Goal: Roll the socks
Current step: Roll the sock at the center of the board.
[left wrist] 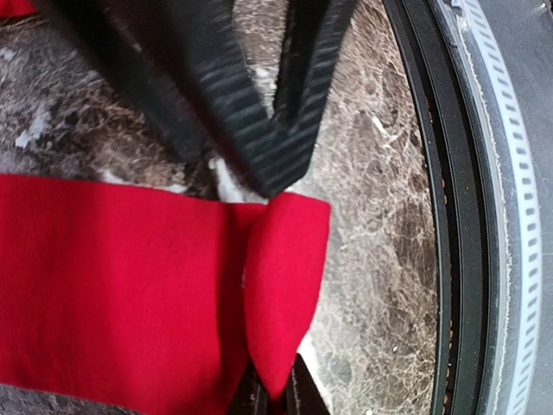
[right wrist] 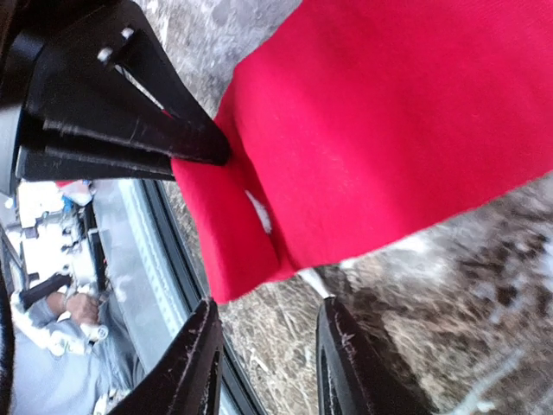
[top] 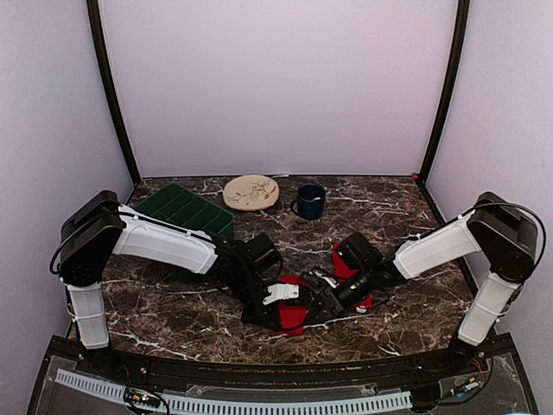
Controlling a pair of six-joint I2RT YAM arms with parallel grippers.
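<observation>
The red socks (top: pixel 292 318) lie on the marble table between the two arms, and more red fabric (top: pixel 344 264) shows beside the right wrist. In the left wrist view one sock (left wrist: pixel 112 285) stretches flat across the table with its end folded over (left wrist: pixel 289 268). My left gripper (left wrist: pixel 275 399) is shut on the tip of that fold. The right gripper (right wrist: pixel 268 350) stands open just off the folded end (right wrist: pixel 229 242), with nothing between its fingers (right wrist: pixel 194 363). The left fingers (right wrist: pixel 130 130) show in the right wrist view, pinching the fold. A white band is visible along the table's front edge.
A green compartment tray (top: pixel 186 210), a beige plate (top: pixel 251 192) and a dark blue mug (top: pixel 310 201) stand along the back of the table. The table's black front rim (left wrist: pixel 449 259) runs close beside the sock's folded end.
</observation>
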